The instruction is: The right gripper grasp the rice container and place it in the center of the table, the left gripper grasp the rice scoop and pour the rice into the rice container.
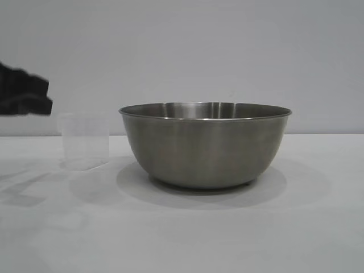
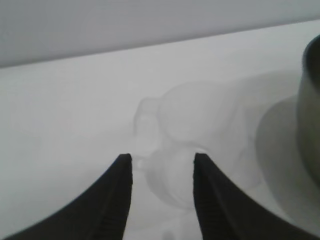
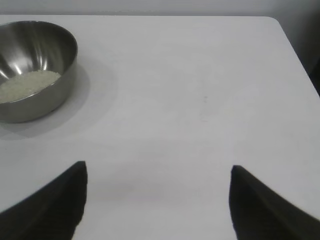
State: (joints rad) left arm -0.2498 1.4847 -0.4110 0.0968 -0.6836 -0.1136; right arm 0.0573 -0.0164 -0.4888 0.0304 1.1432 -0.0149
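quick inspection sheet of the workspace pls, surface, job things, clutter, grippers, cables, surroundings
surface: white table, matte, only soft shadows on it.
job's things: rice container stands upright near the middle; the right wrist view shows rice lying in its bottom. rice scoop stands upright on the table to the left of the container, apart from it, and looks empty.
clutter: nothing seen.
grippers: left gripper is above the table by the scoop, jaws open, holding nothing. right gripper is over bare table away from the container, jaws wide open, holding nothing.
cables: nothing seen.
surroundings: plain pale wall behind the table.
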